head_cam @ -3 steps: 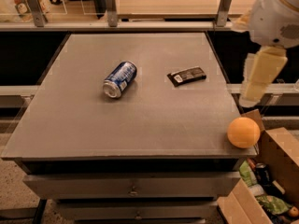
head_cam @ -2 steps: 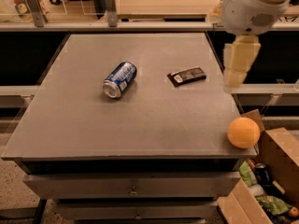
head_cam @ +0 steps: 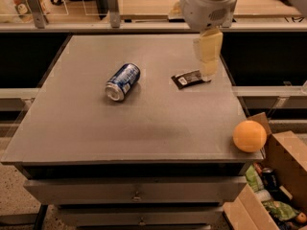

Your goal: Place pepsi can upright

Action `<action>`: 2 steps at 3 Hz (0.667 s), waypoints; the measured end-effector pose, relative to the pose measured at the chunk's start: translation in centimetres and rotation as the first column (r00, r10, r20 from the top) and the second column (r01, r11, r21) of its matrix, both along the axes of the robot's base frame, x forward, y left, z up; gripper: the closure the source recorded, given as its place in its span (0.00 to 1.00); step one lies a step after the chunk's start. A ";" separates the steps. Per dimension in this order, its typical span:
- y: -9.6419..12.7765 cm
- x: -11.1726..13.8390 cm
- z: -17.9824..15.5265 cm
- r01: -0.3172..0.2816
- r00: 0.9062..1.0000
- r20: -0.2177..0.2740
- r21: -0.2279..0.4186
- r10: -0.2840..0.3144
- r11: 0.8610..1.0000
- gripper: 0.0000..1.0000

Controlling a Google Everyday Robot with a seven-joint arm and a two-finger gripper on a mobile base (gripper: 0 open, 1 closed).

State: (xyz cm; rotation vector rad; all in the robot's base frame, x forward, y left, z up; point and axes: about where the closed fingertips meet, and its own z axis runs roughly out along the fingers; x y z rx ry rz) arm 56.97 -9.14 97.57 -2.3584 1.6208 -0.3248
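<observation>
My pincer [head_cam: 209, 72] has swung in from the right edge of the tabletop [head_cam: 144, 133] to the black bar [head_cam: 188, 79]; I cannot tell its opening. The pepsi can [head_cam: 123, 82] lies sideways, ungrasped.

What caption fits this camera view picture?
Pepsi can lies sideways on the table; the tool hangs near the black bar.

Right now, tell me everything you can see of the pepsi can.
The pepsi can is small and blue with white lettering and silver ends, metal by its look. It lies on its side on the grey table, left of centre, axis slanting, one silver end turned toward the lower left. Only the table touches it. The gripper hangs well to its right, by the black wrapped bar, apart from the can.
</observation>
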 end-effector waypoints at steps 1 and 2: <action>2.3 1.5 -1.8 -0.097 0.995 0.030 -0.071 0.100 0.993 0.00; 4.2 2.3 -3.7 -0.194 0.979 0.041 -0.110 0.199 0.975 0.00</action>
